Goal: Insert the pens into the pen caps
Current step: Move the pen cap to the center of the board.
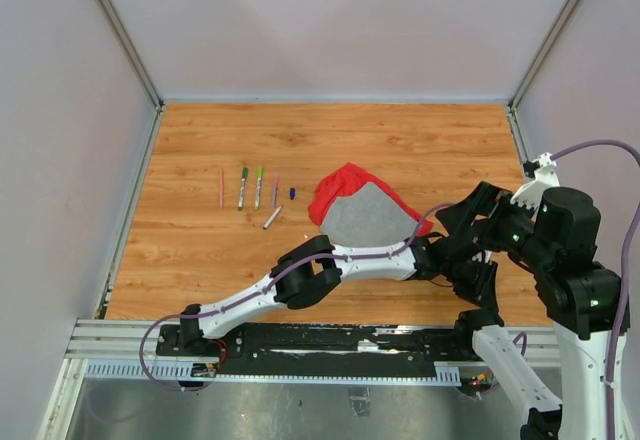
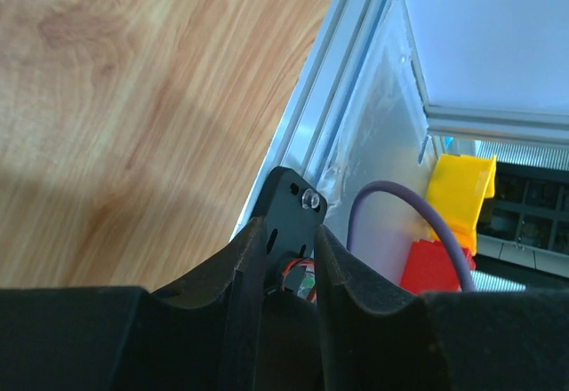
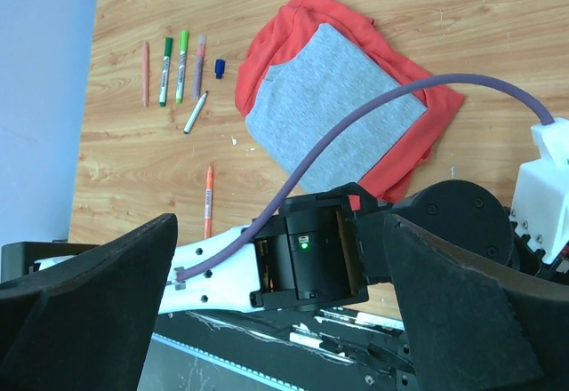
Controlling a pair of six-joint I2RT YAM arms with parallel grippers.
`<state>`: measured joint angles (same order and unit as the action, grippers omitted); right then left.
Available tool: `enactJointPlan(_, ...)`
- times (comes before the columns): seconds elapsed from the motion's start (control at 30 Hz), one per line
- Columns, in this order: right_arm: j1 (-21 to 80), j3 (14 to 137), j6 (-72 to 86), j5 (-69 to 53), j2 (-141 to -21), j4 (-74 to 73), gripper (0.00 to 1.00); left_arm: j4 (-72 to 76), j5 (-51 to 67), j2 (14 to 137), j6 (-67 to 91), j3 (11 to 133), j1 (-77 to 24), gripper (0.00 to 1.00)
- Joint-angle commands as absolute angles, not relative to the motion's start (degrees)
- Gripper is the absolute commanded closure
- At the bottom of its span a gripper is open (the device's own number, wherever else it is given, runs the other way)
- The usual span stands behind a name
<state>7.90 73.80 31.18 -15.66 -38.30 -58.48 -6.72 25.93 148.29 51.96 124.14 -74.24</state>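
Several pens lie in a row at the table's back left: a pink one [image 1: 221, 188], two green ones [image 1: 243, 188] [image 1: 258, 188] and a purple one [image 1: 275, 190]. A blue pen cap [image 1: 292, 192] sits beside them, and a white pen [image 1: 272, 218] lies slanted just in front. An orange pen [image 3: 208, 200] shows only in the right wrist view, next to the left arm. My left gripper [image 2: 286, 231] is at the table's front edge, near the right corner, with a narrow gap between its fingers and no pen in it. My right gripper [image 3: 284, 320] is wide open above the left arm's wrist, holding nothing.
A red-and-grey cloth [image 1: 360, 210] lies mid-table, right of the pens. The left arm [image 1: 300, 280] stretches across the front of the table under the right arm [image 1: 560, 250]. The metal frame rail [image 2: 329, 107], a purple cable [image 2: 391, 200] and yellow and red parts [image 2: 458, 195] lie past the table's edge.
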Motion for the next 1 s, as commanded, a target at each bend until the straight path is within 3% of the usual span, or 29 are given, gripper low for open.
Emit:
enactJointPlan(0.0, 8.68, 72.06, 29.56, -16.88, -36.50, -60.02, 0.02, -5.82, 29.84, 150.94, 52.98, 127.30, -75.10, 0.68)
enactJointPlan(0.4, 8.65, 70.96, 29.54, -16.77, -35.36, -61.41, 0.02, -11.07, 32.84, 154.29, 50.15, 132.46, -76.11, 0.79)
enactJointPlan(0.53, 8.66, 70.55, 29.66, -16.79, -35.18, -61.47, 0.01, -11.37, 34.07, 155.14, 49.64, 132.71, -76.20, 0.87)
enactJointPlan(0.97, 8.63, 69.91, 30.07, -16.87, -34.72, -61.93, 0.01, -15.63, 30.08, 156.17, 46.82, 134.02, -76.73, 0.88)
